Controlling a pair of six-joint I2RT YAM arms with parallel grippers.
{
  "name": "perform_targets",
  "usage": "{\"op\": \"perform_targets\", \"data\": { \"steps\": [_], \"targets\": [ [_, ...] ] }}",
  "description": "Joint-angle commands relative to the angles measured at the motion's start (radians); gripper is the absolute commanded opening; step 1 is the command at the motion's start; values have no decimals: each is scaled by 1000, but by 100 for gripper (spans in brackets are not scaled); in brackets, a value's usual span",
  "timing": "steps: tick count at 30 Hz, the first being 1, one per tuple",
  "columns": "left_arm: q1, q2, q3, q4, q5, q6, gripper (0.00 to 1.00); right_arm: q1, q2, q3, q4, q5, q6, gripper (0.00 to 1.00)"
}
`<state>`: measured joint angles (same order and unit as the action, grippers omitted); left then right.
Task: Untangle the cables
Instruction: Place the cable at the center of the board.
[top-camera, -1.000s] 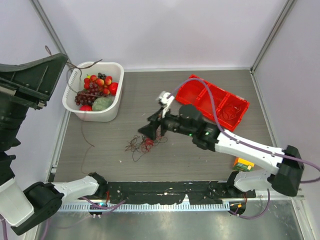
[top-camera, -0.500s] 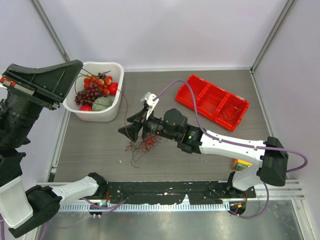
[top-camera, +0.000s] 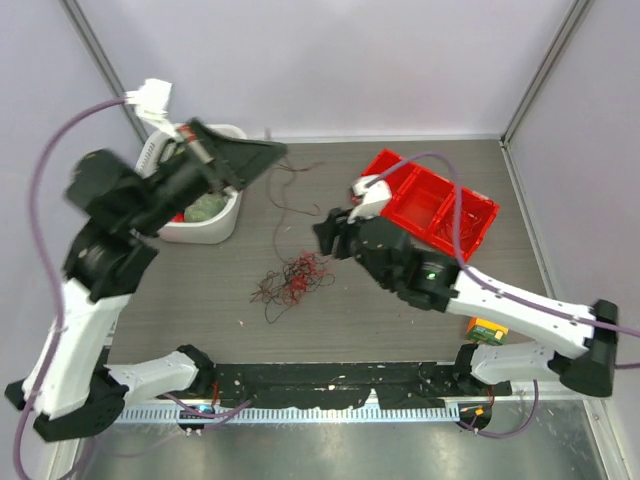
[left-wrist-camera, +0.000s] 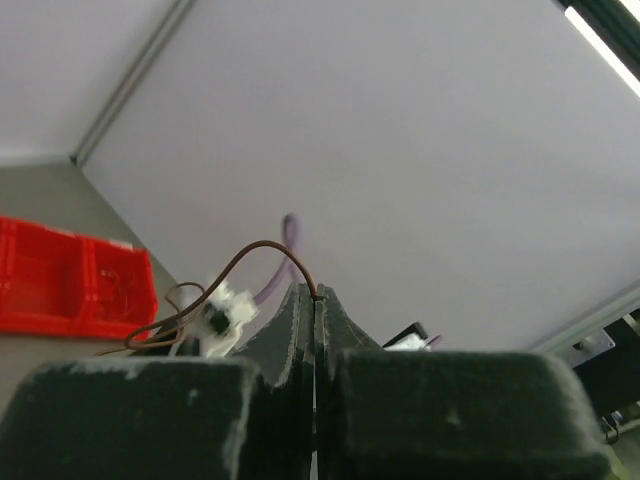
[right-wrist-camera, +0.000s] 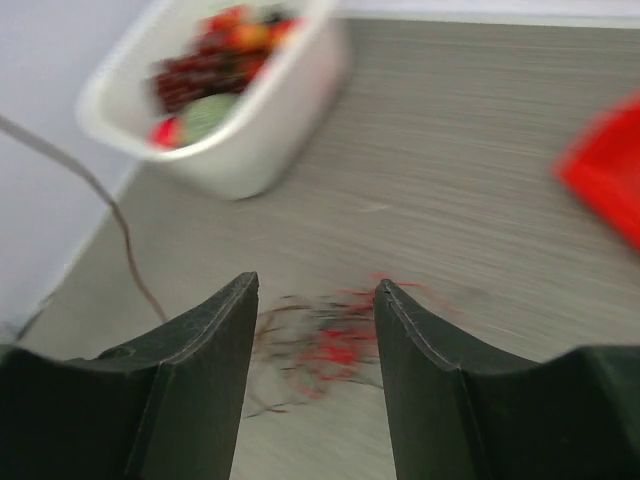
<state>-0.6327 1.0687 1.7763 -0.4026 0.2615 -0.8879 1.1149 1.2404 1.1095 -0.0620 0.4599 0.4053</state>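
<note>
Swung down and across since a second ago, the left arm now hangs over the white basket (top-camera: 212, 232), while the right arm has drawn back from the tangle toward the red tray (top-camera: 470, 215), its fingers narrower than they were. The left gripper (top-camera: 280, 150) is pressed tight together, and the left wrist view shows a brown strand (left-wrist-camera: 262, 244) pinched at the very tip of its fingers (left-wrist-camera: 300, 320), arching up and away before dropping out of sight. From above, that strand is so thin that it can only be followed in stretches against the grey table (top-camera: 200, 290) on its way down toward the pile. The left arm covers most of the basket in the top view, so only part of its near wall and a little fruit show. The right wrist picture is blurred, with the basket and tray edge smeared. A small yellow-and-green object (top-camera: 487, 328) beside the right arm is half hidden and cannot be made out. The right gripper (top-camera: 326, 236) stands spread with nothing between its fingers, above and just to the right of the cables (top-camera: 293, 280). They lie on the table near its middle, between basket and tray, as a small loose knot of fine red wire with darker strands through it and a few loops straggling out to its left.
</note>
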Motion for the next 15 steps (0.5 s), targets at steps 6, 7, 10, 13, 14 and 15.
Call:
{"op": "perform_targets", "data": {
  "steps": [6, 7, 10, 13, 14, 15],
  "targets": [
    [-94, 135, -155, 265, 143, -120, 0, -127, -425, -89, -639, 534, 194, 57],
    [-110, 152, -155, 269, 143, -120, 0, -128, -456, -100, -656, 531, 204, 57],
    [-151, 188, -182, 287, 128, -118, 0, -127, -561, -120, -668, 508, 228, 57],
    [-173, 198, -251, 314, 104, -118, 0, -127, -584, -113, -700, 514, 250, 57],
    [-174, 204, -290, 320, 94, -121, 0, -127, -581, -109, -705, 505, 250, 57],
    [-180, 209, -322, 332, 87, -128, 0, -125, -576, -106, -705, 496, 245, 57]
  ]
}}
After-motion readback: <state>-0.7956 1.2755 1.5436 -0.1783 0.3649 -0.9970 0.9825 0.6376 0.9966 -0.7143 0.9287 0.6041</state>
